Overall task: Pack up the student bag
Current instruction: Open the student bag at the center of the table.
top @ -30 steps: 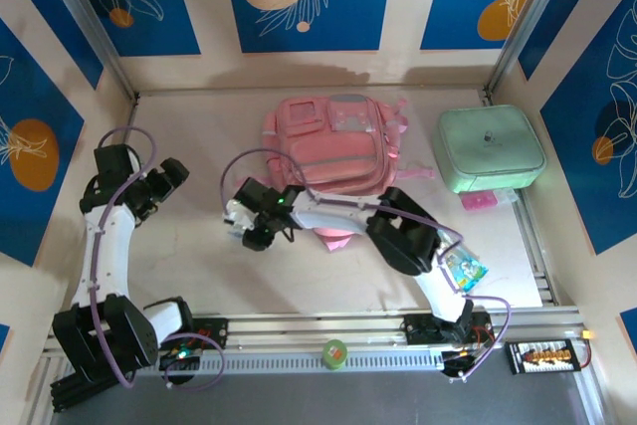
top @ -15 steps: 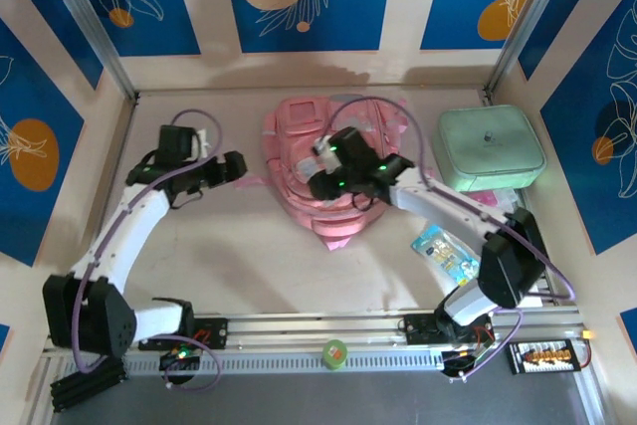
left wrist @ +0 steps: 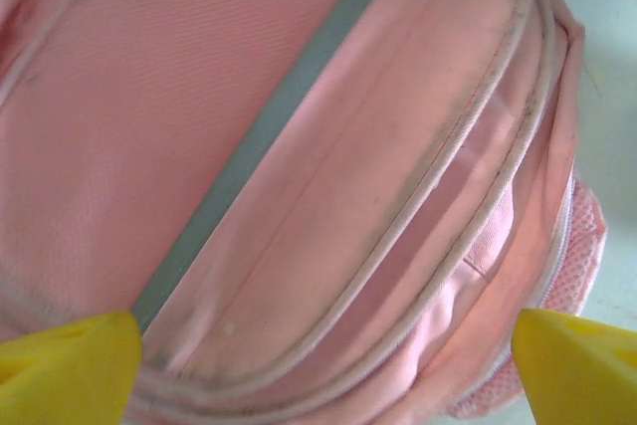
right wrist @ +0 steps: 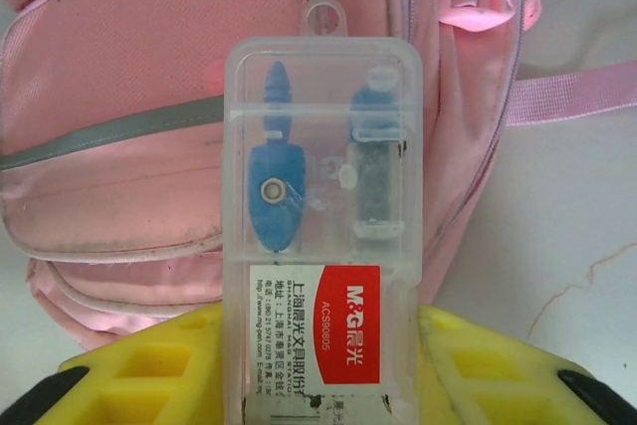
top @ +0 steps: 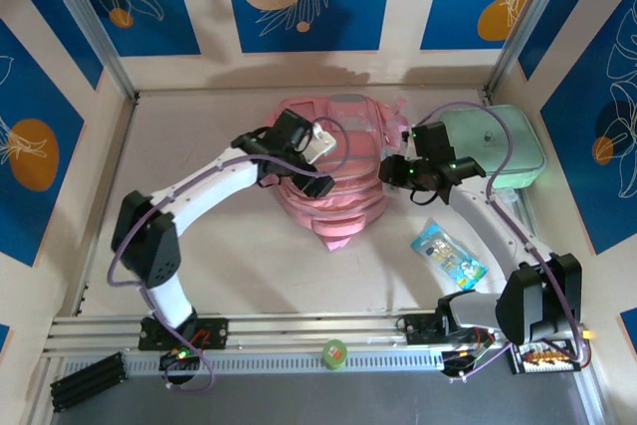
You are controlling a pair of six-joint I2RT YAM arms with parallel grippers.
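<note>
The student bag (top: 338, 196), a soft pink backpack with a grey trim strip, lies in the middle of the table. My left gripper (top: 314, 144) hovers over its upper left part. In the left wrist view its yellow fingertips (left wrist: 70, 370) stand wide apart, open, above the bag's piped seams (left wrist: 398, 206). My right gripper (top: 395, 172) is at the bag's right edge. It (right wrist: 323, 375) is shut on a clear plastic case (right wrist: 323, 196) with a blue compass and a red label, held above the bag (right wrist: 119, 77) near a pink strap (right wrist: 567, 97).
A mint-green zip case (top: 491, 146) sits at the back right, close behind my right wrist. A colourful snack packet (top: 448, 254) lies on the table to the bag's right. A green tape roll (top: 333, 352) rests on the front rail. Patterned walls enclose the table.
My left arm has swung from the far left in over the bag. My right arm, carrying the clear case, has moved rightward across the bag to its right edge.
</note>
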